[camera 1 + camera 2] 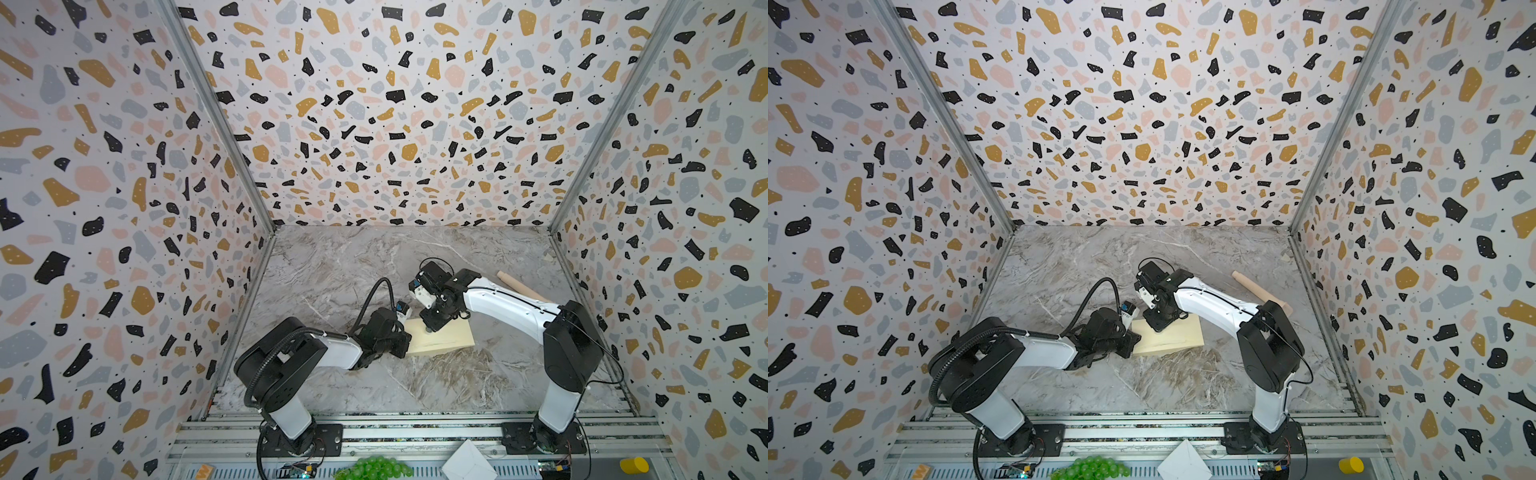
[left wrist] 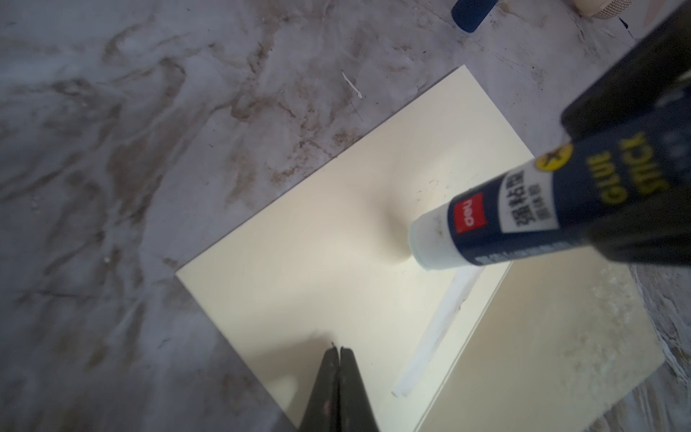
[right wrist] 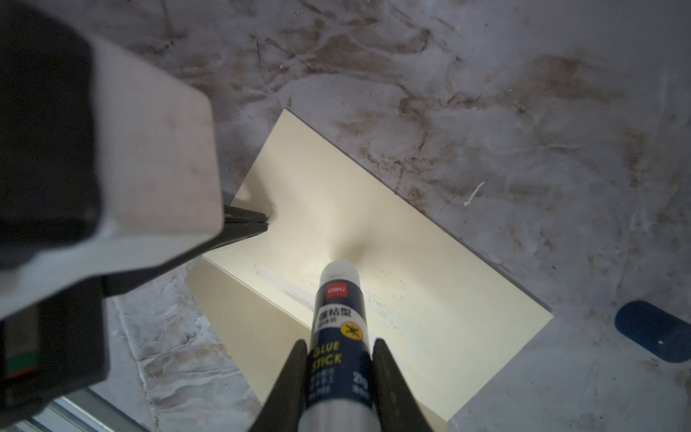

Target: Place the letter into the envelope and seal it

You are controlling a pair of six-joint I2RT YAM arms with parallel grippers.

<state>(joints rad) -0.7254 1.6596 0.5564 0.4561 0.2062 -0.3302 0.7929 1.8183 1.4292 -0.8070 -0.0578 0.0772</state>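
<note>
Right wrist view, and we have the envelope [image 3: 392,224] lying flat on the marble table [image 3: 523,112]. In both top views its long axis runs across between the two arms. The letter shows in no view, so we cannot say whether it is inside. A white strip [image 2: 437,329] follows the crease along that long axis, beside a shaded second panel. Right on the paper stands the uncapped glue stick [image 3: 338,310], with its white tip touching the envelope just beside the strip. The right gripper [image 3: 339,346] clamps the stick's barrel from both sides. From the tip, the strip leads off towards the left gripper [image 2: 338,349]. That pincer is closed on nothing, its points down at the envelope's end nearest the left arm, and we judge it is pinning the paper. So we expect the next stroke to run lengthwise, towards that pinned end. Off the opposite end lies the dark blue cap [image 3: 654,329], clear of the paper.
</note>
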